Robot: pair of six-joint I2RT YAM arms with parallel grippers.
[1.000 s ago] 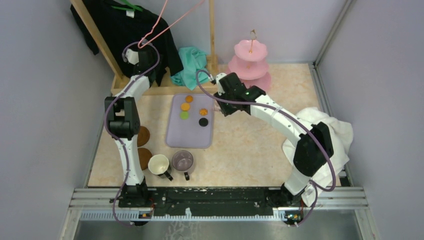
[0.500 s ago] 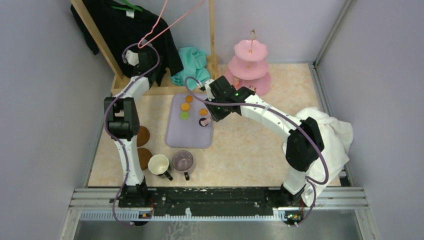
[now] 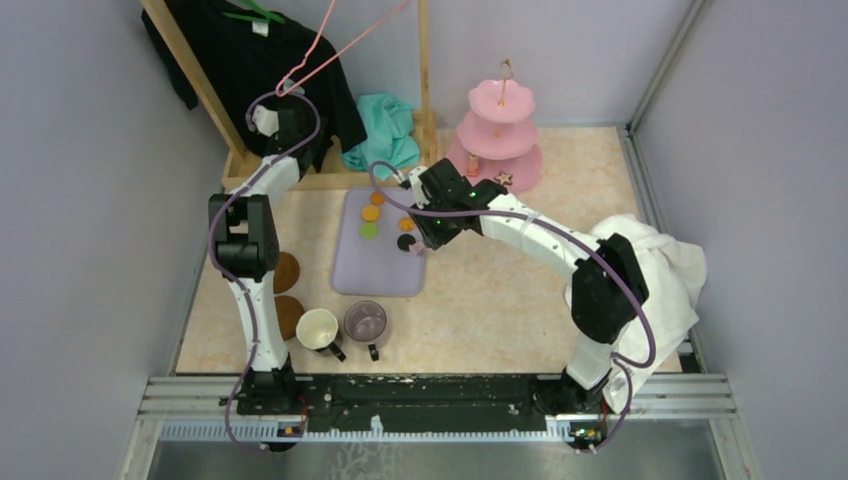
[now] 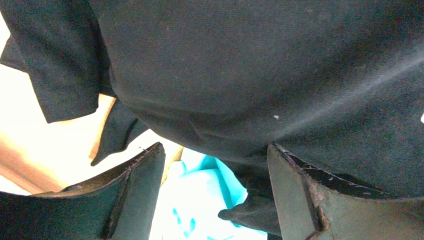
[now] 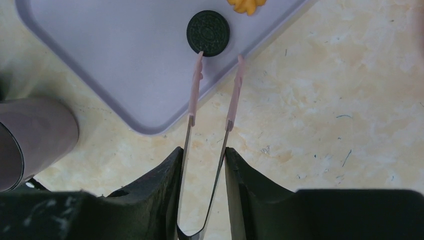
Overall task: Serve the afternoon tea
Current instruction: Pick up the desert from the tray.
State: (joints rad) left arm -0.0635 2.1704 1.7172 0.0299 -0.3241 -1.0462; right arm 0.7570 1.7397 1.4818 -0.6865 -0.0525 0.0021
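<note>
Since a second ago my right arm has shifted left, over the lilac tray's right edge. My right end effector clamps pink-tipped tongs, tips slightly parted; the black round sweet lies on it straight ahead, its near rim at the left tip.

Sweets on tray, mugs before it, coasters left, stand behind.

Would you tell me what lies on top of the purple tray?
Two orange sweets, a green one, a black cookie and a yellow rosette; the right arm covers a far corner of the tray.
</note>
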